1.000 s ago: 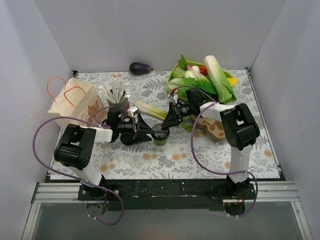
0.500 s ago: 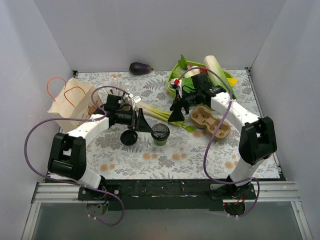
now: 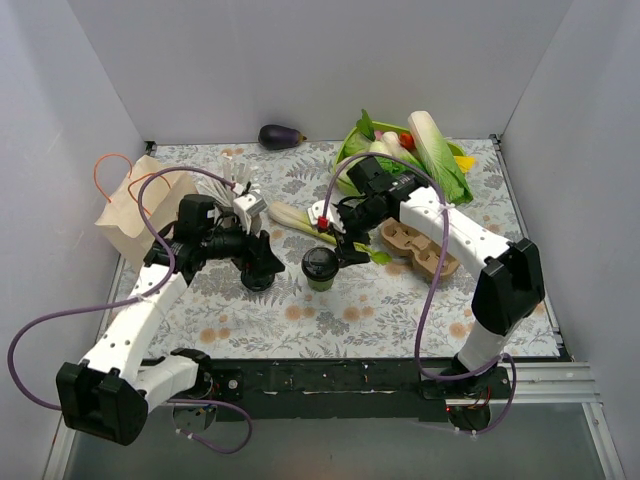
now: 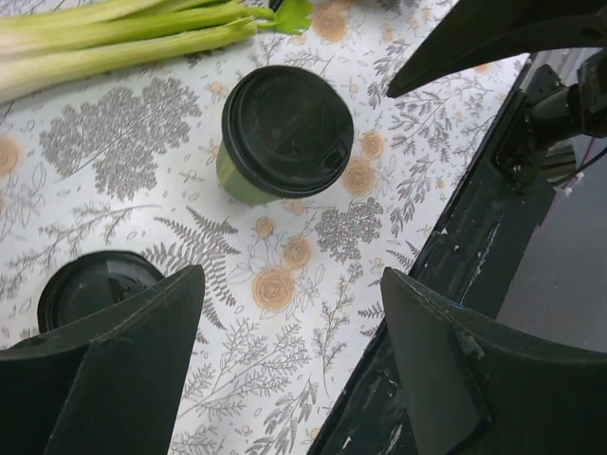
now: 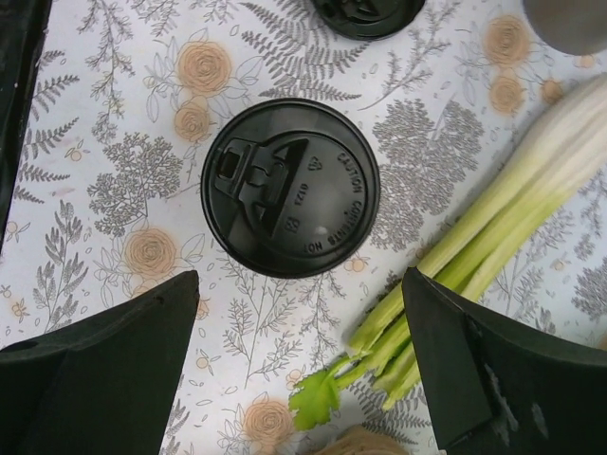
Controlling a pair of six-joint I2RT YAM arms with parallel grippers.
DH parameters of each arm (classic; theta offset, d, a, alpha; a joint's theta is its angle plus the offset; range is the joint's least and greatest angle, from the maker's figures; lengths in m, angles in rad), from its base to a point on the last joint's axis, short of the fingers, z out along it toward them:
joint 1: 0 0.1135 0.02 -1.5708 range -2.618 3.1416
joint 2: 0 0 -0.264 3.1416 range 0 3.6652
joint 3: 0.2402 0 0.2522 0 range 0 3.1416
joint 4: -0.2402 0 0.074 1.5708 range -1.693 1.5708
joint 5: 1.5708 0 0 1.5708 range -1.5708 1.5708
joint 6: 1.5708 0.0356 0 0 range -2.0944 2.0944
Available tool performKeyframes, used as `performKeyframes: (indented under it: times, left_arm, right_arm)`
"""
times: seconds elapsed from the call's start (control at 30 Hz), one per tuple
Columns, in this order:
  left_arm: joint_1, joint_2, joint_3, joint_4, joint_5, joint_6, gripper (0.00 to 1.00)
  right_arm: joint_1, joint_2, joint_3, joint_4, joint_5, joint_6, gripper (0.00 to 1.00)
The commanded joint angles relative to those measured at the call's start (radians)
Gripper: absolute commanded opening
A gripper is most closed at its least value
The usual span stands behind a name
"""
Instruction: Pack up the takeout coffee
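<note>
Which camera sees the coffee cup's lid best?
The right wrist view: the lid sits centred, seen straight down, lettering visible. The left wrist view shows it tilted, with the green cup below. The top external view shows it small.

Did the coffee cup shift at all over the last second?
No. The takeout coffee stands in the same spot in the top view, with the same gap to the cardboard cup carrier beside it.
</note>
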Motion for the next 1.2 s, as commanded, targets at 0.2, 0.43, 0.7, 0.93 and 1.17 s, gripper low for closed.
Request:
performKeyframes:
  times: [0.2,0.43,0.7,0.93,1.17]
  left_arm:
    - [0.066,-0.009,0.015,-0.017,-0.16,-0.049,0.75]
    - [0.069,-0.026,-0.017,-0.007,-0.145,-0.069,0.75]
    - [0.084,-0.018,-0.035,0.033,-0.136,-0.093,0.75]
    - [0.087,-0.026,-0.052,0.045,-0.134,-0.103,0.76]
    - [0.087,-0.026,-0.054,0.046,-0.131,-0.104,0.76]
  right_arm:
    - [0.049,0.135,0.147,-0.104,-0.012,-0.106,0.98]
    - [0.075,0.21,0.226,-0.15,0.0,-0.103,0.98]
    - [0.095,0.247,0.272,-0.21,0.011,-0.115,0.98]
    - [0.109,0.278,0.302,-0.233,0.009,-0.109,0.98]
    - [0.131,0.301,0.317,-0.212,0.038,-0.079,0.98]
